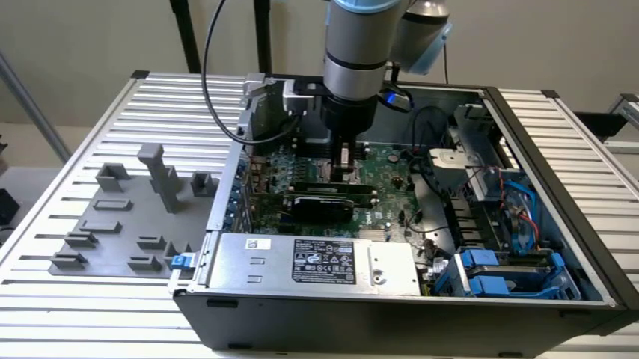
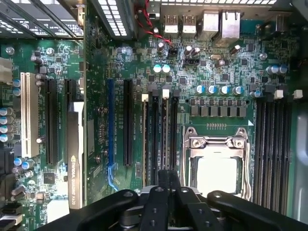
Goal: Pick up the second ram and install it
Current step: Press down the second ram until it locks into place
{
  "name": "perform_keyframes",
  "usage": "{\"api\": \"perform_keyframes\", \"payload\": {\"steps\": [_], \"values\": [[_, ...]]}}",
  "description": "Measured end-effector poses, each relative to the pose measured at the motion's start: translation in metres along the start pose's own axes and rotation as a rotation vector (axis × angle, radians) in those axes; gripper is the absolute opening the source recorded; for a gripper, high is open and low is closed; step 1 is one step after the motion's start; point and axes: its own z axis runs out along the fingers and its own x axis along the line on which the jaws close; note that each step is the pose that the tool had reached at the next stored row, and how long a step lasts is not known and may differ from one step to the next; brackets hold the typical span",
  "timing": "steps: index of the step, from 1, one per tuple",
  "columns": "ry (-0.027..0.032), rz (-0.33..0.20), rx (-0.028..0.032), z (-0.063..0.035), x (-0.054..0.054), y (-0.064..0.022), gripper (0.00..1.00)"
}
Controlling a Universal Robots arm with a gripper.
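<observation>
The second ram (image 1: 345,161), a slim green stick, seems to stand on edge, clamped in the gripper (image 2: 163,177).

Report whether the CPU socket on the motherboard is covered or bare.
Bare. The CPU socket shows its open metal frame around an exposed pale centre in the wrist view, with no cooler or heatsink on it.

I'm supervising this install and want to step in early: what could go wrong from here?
The gripper hovers over the narrow memory slots; a slight misalignment could jam it or land it in the wrong slot. The open CPU socket sits right beside them, so a sideways slip might strike it.
</observation>
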Motion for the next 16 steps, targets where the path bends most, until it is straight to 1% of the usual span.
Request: {"api": "perform_keyframes", "payload": {"steps": [16], "values": [[-0.0009, 0.000, -0.0001, -0.0001, 0.0000, 0.0001, 0.00]]}}
